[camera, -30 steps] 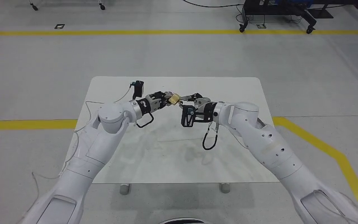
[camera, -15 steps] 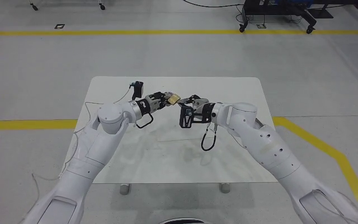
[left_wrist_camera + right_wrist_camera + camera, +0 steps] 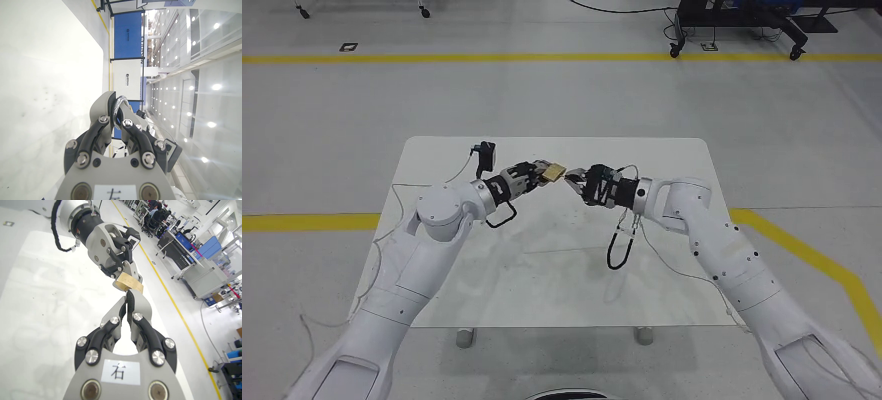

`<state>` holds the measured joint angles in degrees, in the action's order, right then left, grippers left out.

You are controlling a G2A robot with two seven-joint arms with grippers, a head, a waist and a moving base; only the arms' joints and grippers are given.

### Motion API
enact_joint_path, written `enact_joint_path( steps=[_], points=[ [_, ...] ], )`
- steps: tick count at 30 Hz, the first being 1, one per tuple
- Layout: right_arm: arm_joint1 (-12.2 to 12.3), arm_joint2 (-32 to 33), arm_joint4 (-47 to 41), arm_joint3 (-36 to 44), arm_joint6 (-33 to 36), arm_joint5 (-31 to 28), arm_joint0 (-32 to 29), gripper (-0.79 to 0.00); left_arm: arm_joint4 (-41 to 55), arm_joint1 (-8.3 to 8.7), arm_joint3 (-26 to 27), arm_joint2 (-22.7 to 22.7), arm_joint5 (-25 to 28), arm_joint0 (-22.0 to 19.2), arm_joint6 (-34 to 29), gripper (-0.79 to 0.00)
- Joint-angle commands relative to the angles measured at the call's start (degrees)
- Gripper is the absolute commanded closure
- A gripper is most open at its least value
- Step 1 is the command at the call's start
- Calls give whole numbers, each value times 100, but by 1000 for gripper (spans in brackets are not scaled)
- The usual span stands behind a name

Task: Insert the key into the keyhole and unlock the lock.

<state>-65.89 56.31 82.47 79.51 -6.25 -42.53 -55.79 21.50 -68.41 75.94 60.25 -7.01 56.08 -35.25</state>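
Left gripper (image 3: 118,108) is clamping the brass padlock (image 3: 129,283) by its shackle above the table (image 3: 662,270); right gripper (image 3: 128,294) is pinching its fingers together, tips touching the padlock's underside.

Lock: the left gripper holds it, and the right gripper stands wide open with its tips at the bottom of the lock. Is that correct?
Not quite. The right gripper is not wide open: it is shut, as the right wrist view shows. The rest stands: its tips are at the bottom of the lock, and the left gripper holds the lock.
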Motion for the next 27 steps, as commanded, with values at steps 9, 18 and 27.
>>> enact_joint_path(
  steps=[9,18,27],
  points=[
    [-31,56,-875,-337,182,-534,116,0,-204,3,61,72,103,54,11,0],
    [-44,145,-1764,-840,-41,-1316,224,0,-807,28,244,61,116,139,132,0],
    [24,459,-1824,-920,-195,-1378,180,-702,-1090,31,299,-32,-61,120,-204,0]
  ],
)
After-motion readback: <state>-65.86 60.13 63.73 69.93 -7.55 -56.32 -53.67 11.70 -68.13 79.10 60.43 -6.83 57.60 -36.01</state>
